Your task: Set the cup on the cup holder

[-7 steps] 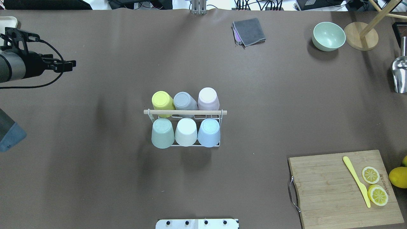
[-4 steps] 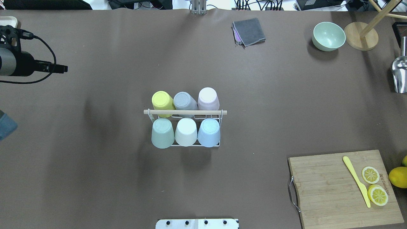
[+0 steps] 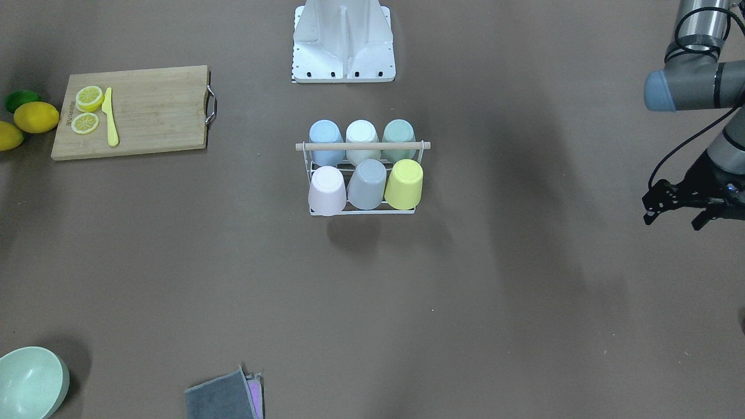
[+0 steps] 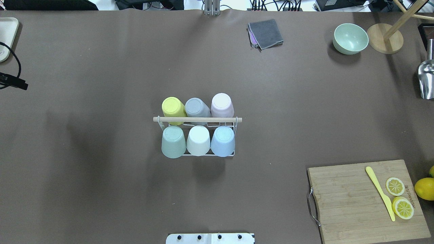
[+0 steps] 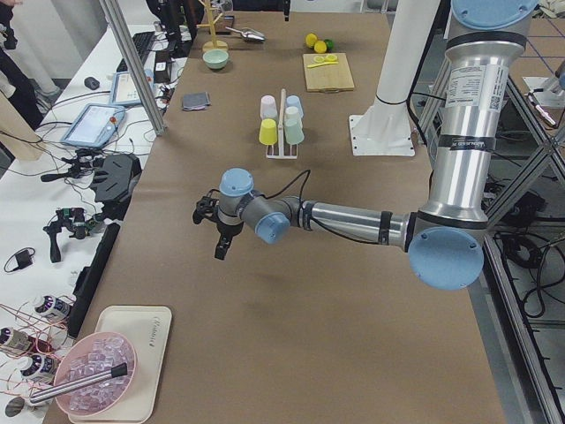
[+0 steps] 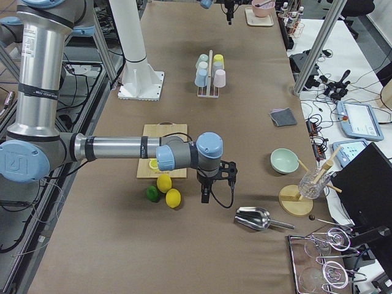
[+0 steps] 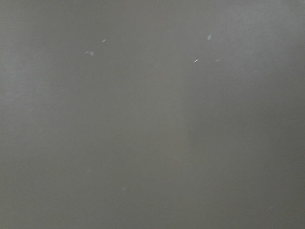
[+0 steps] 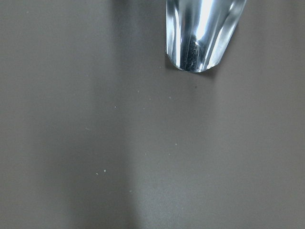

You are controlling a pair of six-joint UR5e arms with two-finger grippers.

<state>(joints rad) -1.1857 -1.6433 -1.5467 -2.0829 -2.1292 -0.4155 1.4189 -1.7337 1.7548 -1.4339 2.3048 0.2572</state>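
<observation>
When the desk (image 4: 101, 189) was inspected, the holder (image 4: 197, 119) stood at its middle, well apart from every edge, with its dowel lying left to right. Six cups sat upside down on the prongs in two rows. A yellow cup (image 4: 173, 106), a grey cup (image 4: 196, 107) and a pink cup (image 4: 222, 104) were on the operators' side. A green cup (image 4: 173, 141), a white cup (image 4: 198, 139) and a blue cup (image 4: 223, 140) were on the robot's side. Wide bare brown surface lay around the holder on all four sides.

The left gripper (image 3: 672, 220) hung over the left end of the desk, well in from that edge and well apart from the holder. Its jaws were apart and held nothing. Its wrist camera showed only bare surface.

The right gripper (image 6: 206, 195) hung over the right end, between the lemons (image 6: 168, 191) and the scoop (image 6: 254, 218). Its jaws were apart.

Other items sat along the edges:
- A board (image 4: 352, 200) was in the right corner on the robot's side.
- A bowl (image 4: 350, 38) was in the right corner on the operators' side.
- A cloth (image 4: 266, 34) lay by the operators' edge.
- A tray (image 4: 6, 35) was in the left corner on the operators' side.
</observation>
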